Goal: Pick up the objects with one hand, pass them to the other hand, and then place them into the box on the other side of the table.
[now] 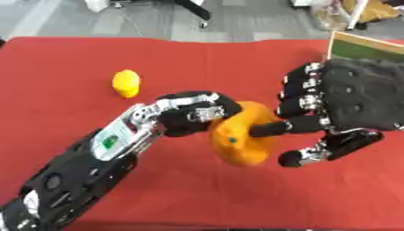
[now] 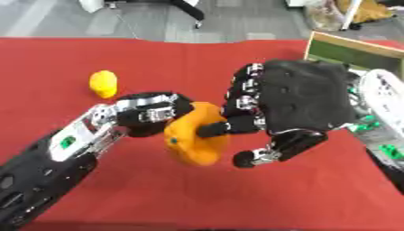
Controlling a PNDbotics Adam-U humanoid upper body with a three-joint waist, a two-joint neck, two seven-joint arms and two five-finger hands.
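Presently the orange object [image 1: 243, 134] hangs mid-table, left hand [image 1: 192, 113] curled round it, right hand [image 1: 347, 97] touching with fingers only partly closed. Risk: early release drops it (box [image 1: 364, 46] lies far right); yellow object [image 1: 126, 83] waits far left.

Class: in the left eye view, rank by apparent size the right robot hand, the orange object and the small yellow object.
1. Right robot hand, largest, though it may look bigger by nearness to the camera.
2. Orange object, held between both hands.
3. Small yellow object, clearly smallest, lying farther off on the red table.
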